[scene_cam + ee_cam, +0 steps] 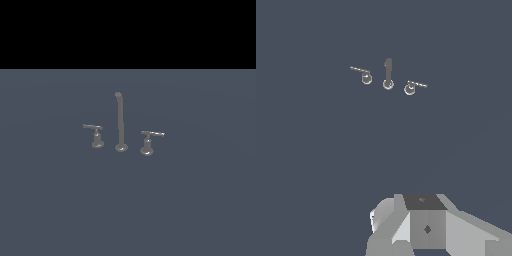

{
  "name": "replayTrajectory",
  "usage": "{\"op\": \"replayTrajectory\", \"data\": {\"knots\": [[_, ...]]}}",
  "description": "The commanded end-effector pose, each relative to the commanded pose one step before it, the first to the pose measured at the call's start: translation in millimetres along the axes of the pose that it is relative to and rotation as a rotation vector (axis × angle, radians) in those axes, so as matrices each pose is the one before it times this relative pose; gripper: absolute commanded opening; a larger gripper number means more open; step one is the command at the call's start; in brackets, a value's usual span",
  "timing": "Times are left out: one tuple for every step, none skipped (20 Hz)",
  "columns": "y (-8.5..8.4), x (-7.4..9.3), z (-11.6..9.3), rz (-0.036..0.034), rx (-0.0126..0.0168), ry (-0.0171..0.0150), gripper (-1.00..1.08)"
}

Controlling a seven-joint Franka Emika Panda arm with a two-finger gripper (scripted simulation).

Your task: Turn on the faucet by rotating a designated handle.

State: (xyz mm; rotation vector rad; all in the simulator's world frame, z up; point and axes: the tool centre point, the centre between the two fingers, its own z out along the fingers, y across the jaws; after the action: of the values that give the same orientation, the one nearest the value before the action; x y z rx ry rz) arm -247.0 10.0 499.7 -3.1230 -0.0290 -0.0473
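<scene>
You see only part of the robot, in the wrist view: its hand [426, 227], a blocky, faceted body in pale and mid grey, with a darker top panel and a small diamond mark.

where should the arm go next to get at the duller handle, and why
Probably travel toward the handle on the exterior view's left of the spout. The arm is absent from the exterior view, and the wrist view shows the three-piece faucet small and far off, so nothing is near enough to push the lever yet.
</scene>
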Motion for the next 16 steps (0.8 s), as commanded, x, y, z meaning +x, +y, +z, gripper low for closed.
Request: {"op": "replayTrajectory", "data": {"knots": [[0.01, 0.00, 0.00, 0.00000, 0.00000, 0.00000, -1.00], [-0.40, 0.20, 0.13, 0.00000, 0.00000, 0.00000, -1.00], [-0.25, 0.29, 0.17, 0.00037, 0.00168, 0.00061, -1.00], [-0.89, 0.63, 0.39, 0.00042, 0.00191, 0.00067, -1.00], [-1.13, 0.84, 0.52, 0.00063, 0.00286, 0.00099, -1.00], [-1.52, 1.07, 0.69, 0.00077, 0.00350, 0.00120, -1.00], [-1.58, 1.10, 0.72, 0.00080, 0.00374, 0.00126, -1.00], [-1.23, 0.84, 0.57, 0.00060, 0.00294, 0.00099, -1.00], [-0.93, 0.59, 0.42, 0.00037, 0.00204, 0.00070, -1.00], [-0.53, 0.33, 0.24, 0.00017, 0.00129, 0.00046, -1.00], [-0.40, 0.19, 0.16, 0.00000, 0.00000, 0.00000, -1.00], [0.37, -0.15, -0.12, 0.00000, 0.00000, 0.00000, -1.00], [0.45, -0.24, -0.21, 0.00000, 0.00000, 0.00000, -1.00], [-0.24, 0.25, 0.11, 0.00061, -0.00007, -0.00031, -1.00], [-0.10, 0.57, 0.22, 0.00182, 0.00116, -0.00034, -1.00], [-0.32, 0.87, 0.33, 0.00262, 0.00187, -0.00040, -1.00]]}}
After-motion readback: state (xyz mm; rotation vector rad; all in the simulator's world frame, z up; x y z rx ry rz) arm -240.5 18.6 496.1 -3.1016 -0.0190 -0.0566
